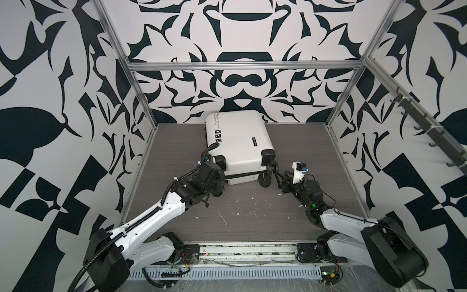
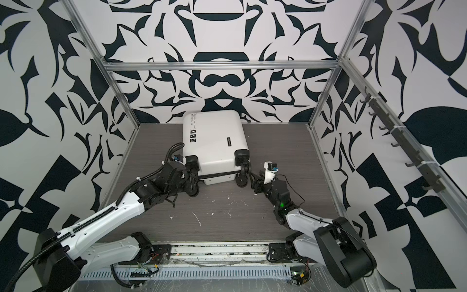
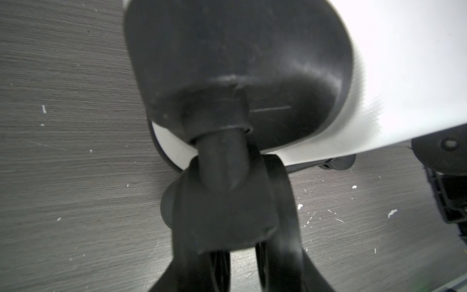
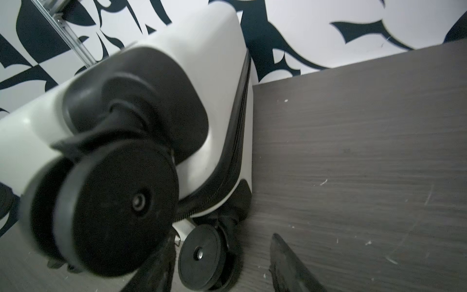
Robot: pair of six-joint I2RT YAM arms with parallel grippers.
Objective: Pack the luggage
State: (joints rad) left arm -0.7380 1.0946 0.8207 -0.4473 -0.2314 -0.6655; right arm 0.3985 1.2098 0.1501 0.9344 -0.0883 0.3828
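The left jaws are closed on the left wheel [image 3: 222, 209] of the luggage [image 1: 237, 141], with a finger [image 3: 174, 268] on either side of its fork (this close, the wrist view is blurred). The right jaws stand spread just short of the lower right wheel [image 4: 202, 255]. It lies beyond the fingertips, so nothing is pinched. The upper right wheel [image 4: 113, 209] looms just in front of that wrist camera.

In both top views the luggage lies flat and closed at the upper middle of the desk [image 1: 240, 209], near the back wall. It is turned a little, with its wheels toward the bottom of the frame. Three stickers [image 1: 217, 136] and a line of script [image 1: 218, 121] run along its left edge.

The left arm [image 1: 161, 209] and right arm [image 1: 336, 220] reach in from the lower corners. The desk is dark grey wood grain, speckled with white flecks and scratches, mostly in the lower middle.

Walls [image 1: 50, 75] of white with large black shapes close in three sides. They are framed by aluminium bars [image 1: 242, 65]. A hook rack [image 1: 429, 136] runs down the right, and a slotted cable duct [image 1: 227, 274] lines the bottom edge.
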